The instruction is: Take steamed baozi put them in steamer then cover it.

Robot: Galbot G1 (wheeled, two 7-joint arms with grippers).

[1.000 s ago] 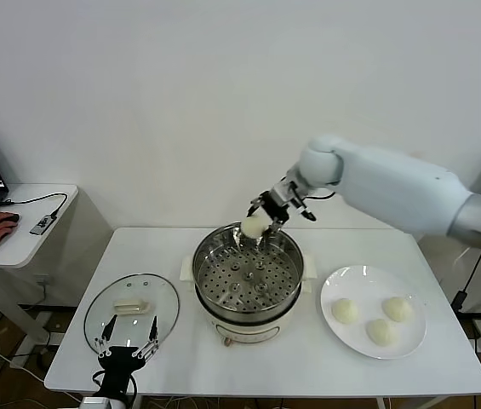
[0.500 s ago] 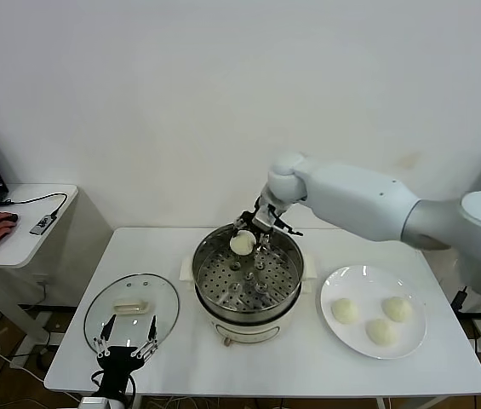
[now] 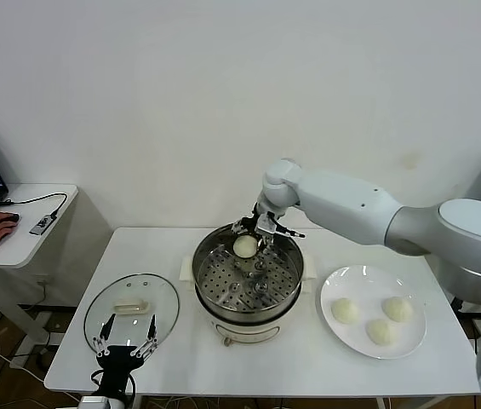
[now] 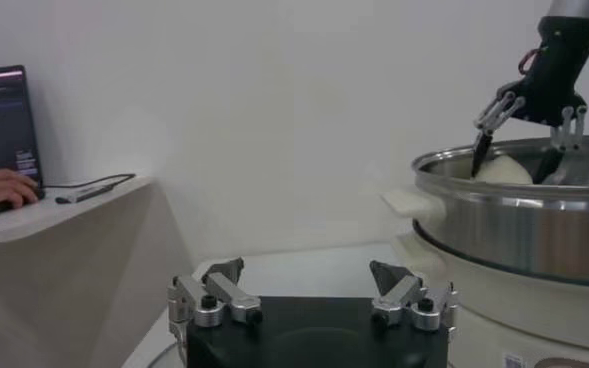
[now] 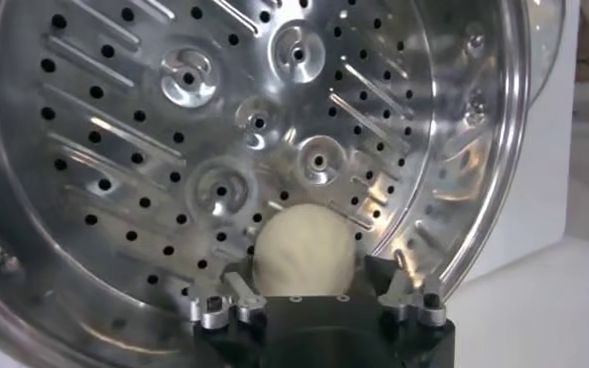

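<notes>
Plain white wall (image 3: 180, 102), side desk (image 3: 27, 217)

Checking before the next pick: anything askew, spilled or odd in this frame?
Nothing stands out. One bun sits on the steamer tray at its far edge, the open right end effector over it. Three buns lie on the plate. The lid lies flat on the table, the left end effector beside it.

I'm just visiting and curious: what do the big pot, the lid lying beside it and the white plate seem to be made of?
The steamer looks like polished steel: mirror-bright, with a perforated tray. The cover seems clear glass, since the table shows through it, with a metal rim. The plate looks like glossy white ceramic, possibly plastic.
</notes>
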